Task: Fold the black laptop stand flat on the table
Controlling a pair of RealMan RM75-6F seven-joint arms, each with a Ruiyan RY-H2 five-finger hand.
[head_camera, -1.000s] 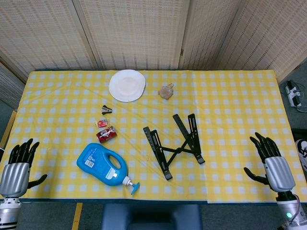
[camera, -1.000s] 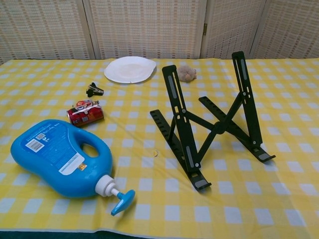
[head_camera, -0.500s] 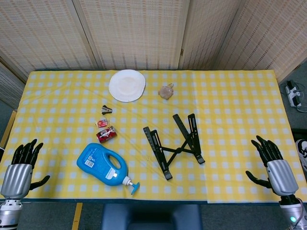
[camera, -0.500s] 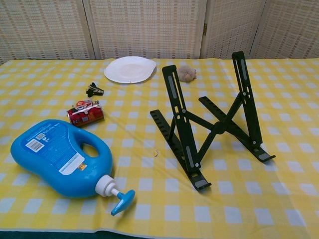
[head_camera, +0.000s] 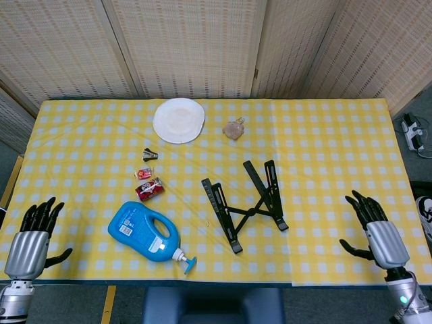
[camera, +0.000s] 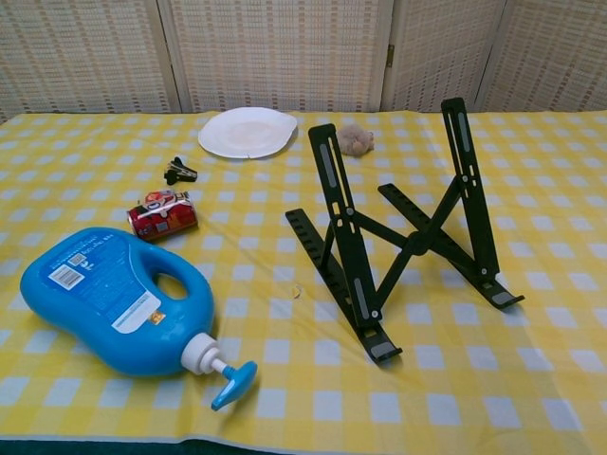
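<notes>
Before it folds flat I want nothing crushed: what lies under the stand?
Under the open stand only bare yellow checked cloth shows between its bars. The narrow strips right beneath the bars themselves are covered.

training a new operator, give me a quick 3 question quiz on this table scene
1. True or false: the laptop stand is already folded flat.
2. Which lies nearest the blue bottle: A) white plate B) red can C) beige lump?
3. Fill in: both the left robot hand and right robot hand hold ____.

Key: 1 false, it stands raised; 2 B; 3 nothing, fingers apart.
</notes>
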